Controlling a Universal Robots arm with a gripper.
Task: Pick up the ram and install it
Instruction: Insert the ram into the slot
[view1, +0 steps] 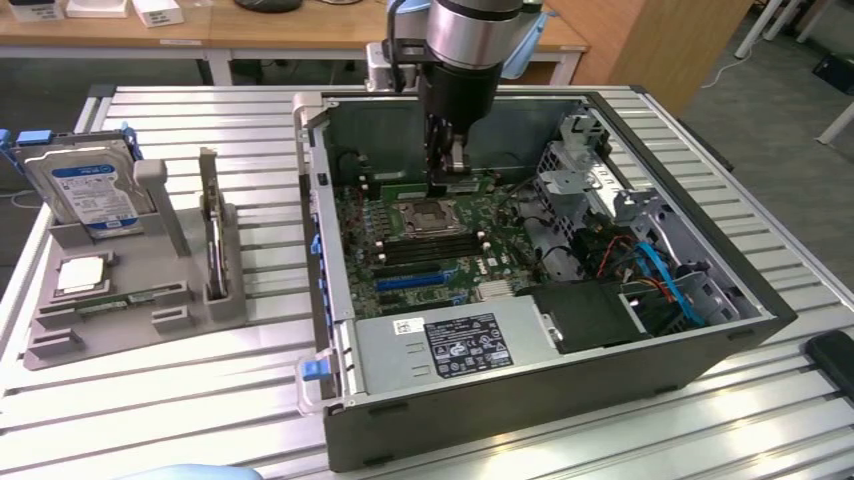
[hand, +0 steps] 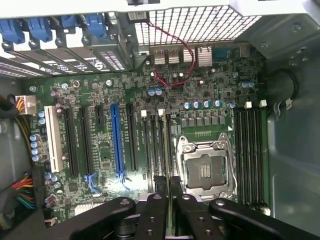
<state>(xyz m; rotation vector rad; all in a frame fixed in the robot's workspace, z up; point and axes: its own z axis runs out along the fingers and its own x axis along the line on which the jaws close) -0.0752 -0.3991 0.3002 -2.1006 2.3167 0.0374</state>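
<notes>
Arm's reached down into the open computer case (view1: 747, 330) on the bench (view1: 200, 120). The jaws of the gripper (view1: 451, 172) look clenched on the ram (view1: 438, 186), a thin green stick held on edge, low over the motherboard (view1: 467, 262) on the far side of the empty CPU socket (view1: 430, 213). From the wrist view the gripper (hand: 169, 200) has the ram (hand: 165, 160) edge-on between its fingers (hand: 153, 210), lined up with the memory slots (hand: 149, 150) just beside the socket (hand: 205, 167). Can't tell if it's touching a slot. Over at the exterior view's left, the grey holder (view1: 160, 190) has the hard drive (view1: 91, 185) and a tall card (view1: 211, 235) standing in it.
</notes>
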